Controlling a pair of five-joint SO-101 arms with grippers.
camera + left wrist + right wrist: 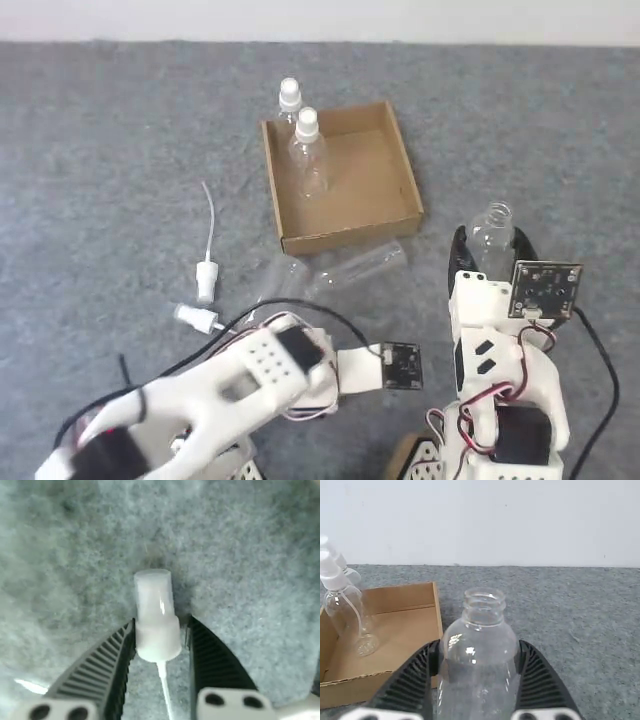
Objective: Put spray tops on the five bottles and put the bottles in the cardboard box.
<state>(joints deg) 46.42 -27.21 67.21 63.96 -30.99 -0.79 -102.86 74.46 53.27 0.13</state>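
Your grey felt-covered table (100, 150) carries the shallow brown cardboard box (350, 232), open at the top. Your right gripper (477, 649) is clamped on an upright clear plastic bottle (479, 645) with a bare neck, held near the box's front right corner. Your left gripper (161, 625) is closing on a white spray top (156, 605) at its collar, just above the felt. One capped clear bottle (308, 160) stands inside the box. A second capped bottle (290, 100) stands at its far corner; you cannot tell whether it is inside. Two uncapped bottles (360, 265) lie just in front of the box. Two loose white spray tops (207, 270) lie on the felt to their left.
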